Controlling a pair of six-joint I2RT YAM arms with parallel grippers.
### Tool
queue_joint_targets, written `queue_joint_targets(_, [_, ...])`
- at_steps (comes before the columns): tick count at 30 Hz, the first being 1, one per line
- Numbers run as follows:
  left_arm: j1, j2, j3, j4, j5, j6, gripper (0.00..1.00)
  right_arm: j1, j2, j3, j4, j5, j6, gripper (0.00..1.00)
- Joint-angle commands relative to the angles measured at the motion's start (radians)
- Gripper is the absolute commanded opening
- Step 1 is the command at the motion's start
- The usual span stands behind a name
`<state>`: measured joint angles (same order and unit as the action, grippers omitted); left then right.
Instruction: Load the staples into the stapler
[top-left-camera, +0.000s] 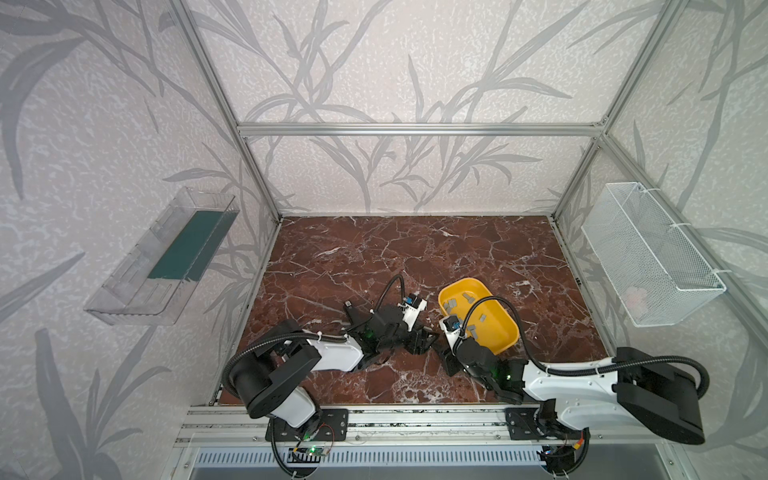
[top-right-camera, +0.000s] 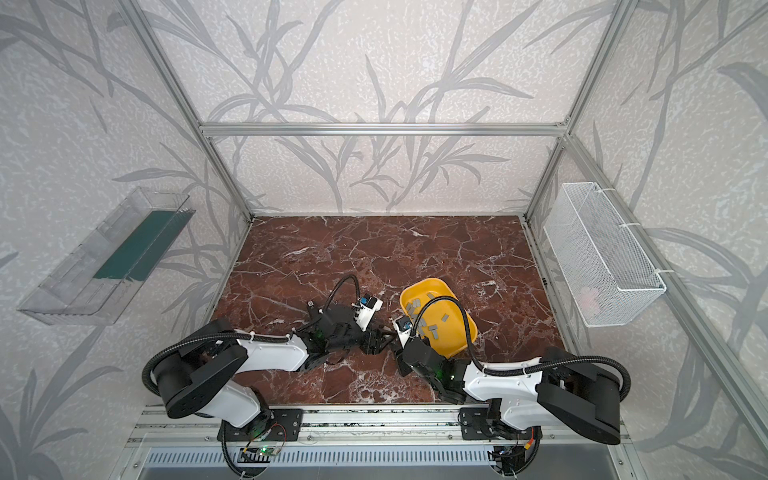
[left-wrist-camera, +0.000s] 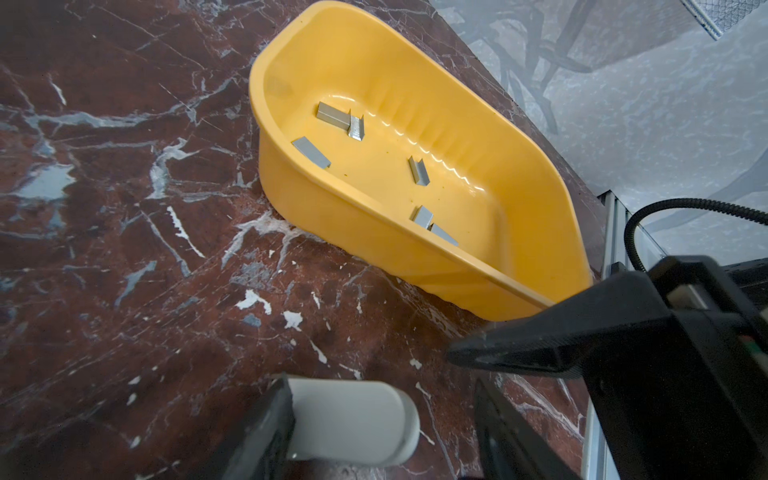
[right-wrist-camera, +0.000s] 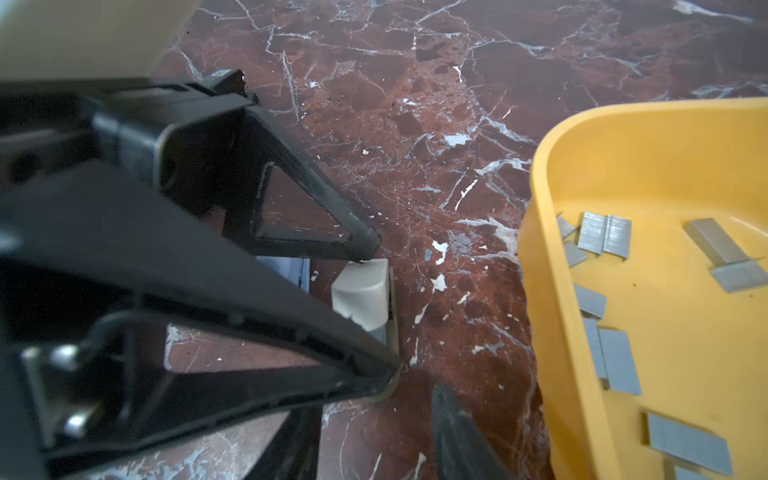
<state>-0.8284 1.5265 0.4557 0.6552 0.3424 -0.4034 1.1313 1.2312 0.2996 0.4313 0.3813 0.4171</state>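
While low, left hand (top-left-camera: 428, 340) and right hand (top-left-camera: 447, 359) nearly tip-to-tip.

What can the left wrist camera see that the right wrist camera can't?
Only the left wrist view: nearly the whole yellow tray, the leafy wall and a corner of the wire basket. Only the right wrist view: the long triangle-shaped fingers of the left gripper, plus more staples, close up. Both: the marble table, the tray with staples, and the white end of the stapler.
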Motion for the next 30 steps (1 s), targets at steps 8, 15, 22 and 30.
queue_joint_targets(8, [0.003, -0.182, -0.004, -0.224, -0.336, -0.056, 0.53, -0.001, -0.066, 0.052, -0.1, -0.01, -0.029, 0.37])
queue_joint_targets(15, [0.003, -0.197, 0.001, -0.271, -0.348, -0.047, 0.39, -0.005, 0.002, 0.158, -0.136, -0.019, -0.043, 0.34])
queue_joint_targets(22, [0.003, -0.166, 0.001, -0.248, -0.331, -0.043, 0.38, -0.04, 0.069, 0.243, -0.173, -0.032, -0.05, 0.32])
queue_joint_targets(30, [0.003, -0.149, 0.008, -0.244, -0.317, -0.041, 0.36, -0.067, 0.195, 0.298, -0.163, -0.054, -0.051, 0.31])
